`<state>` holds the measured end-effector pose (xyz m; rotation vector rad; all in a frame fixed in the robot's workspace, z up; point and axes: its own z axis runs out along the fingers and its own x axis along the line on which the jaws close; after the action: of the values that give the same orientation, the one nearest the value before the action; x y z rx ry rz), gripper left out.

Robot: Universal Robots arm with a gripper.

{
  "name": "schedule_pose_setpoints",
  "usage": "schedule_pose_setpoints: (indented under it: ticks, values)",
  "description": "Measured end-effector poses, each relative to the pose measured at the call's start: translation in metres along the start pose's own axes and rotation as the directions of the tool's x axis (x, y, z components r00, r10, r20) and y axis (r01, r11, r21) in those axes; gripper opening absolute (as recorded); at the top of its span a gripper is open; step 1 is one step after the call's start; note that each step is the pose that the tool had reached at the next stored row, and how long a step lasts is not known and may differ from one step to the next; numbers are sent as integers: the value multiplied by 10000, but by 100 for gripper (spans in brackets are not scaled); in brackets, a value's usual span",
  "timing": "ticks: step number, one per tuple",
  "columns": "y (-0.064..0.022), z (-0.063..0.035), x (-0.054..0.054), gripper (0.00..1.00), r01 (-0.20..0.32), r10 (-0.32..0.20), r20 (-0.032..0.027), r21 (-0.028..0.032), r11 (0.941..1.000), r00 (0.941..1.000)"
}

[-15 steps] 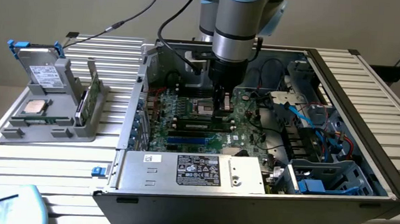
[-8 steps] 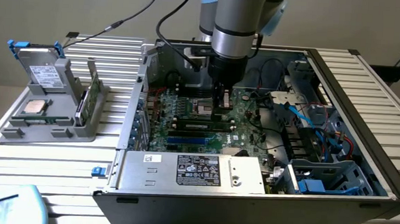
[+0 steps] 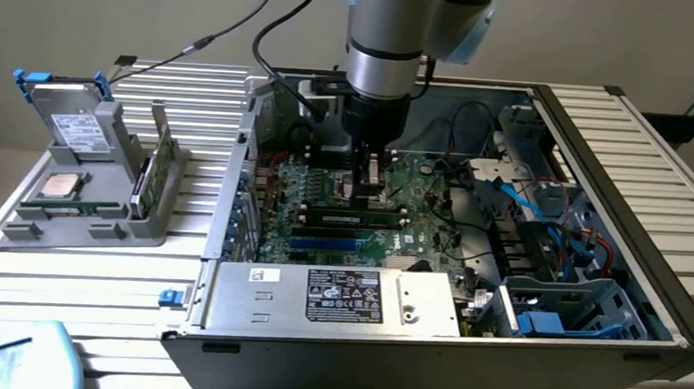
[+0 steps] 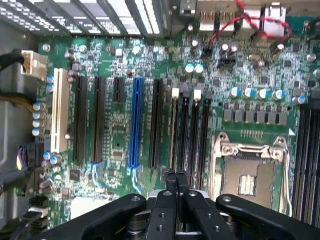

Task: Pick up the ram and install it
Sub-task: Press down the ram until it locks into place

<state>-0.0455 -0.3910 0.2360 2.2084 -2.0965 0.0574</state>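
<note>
Hovering above motherboard (image 4: pixel 150 100), one seated ram (image 3: pixel 348 218)

Tool (image 3: pixel 372 180) low over motherboard (image 3: pixel 322 202), above ram (image 3: pixel 352 218).

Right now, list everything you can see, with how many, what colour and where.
Computer case: one, black, open on the slatted table.
Motherboard: one, green, inside the case.
Ram: one, green with dark chips, lying in a slot on the motherboard.
Processor socket: one, silver, on the motherboard.
Blue slot: one, among black slots.
Power supply: one, silver, at the case's near edge.
Parts holder: one, grey, at the exterior view's left.
Gripper: one, black, shut, above the motherboard near the ram.
</note>
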Motion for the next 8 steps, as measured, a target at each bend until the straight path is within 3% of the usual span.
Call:
schedule_pose_setpoints:
  ticks: [3,8]
  values:
    - [86,3,-5,10,1,-1,4,0,10000,10000]
    - [95,24,-4,10,-1,1,8,1,10000,10000]
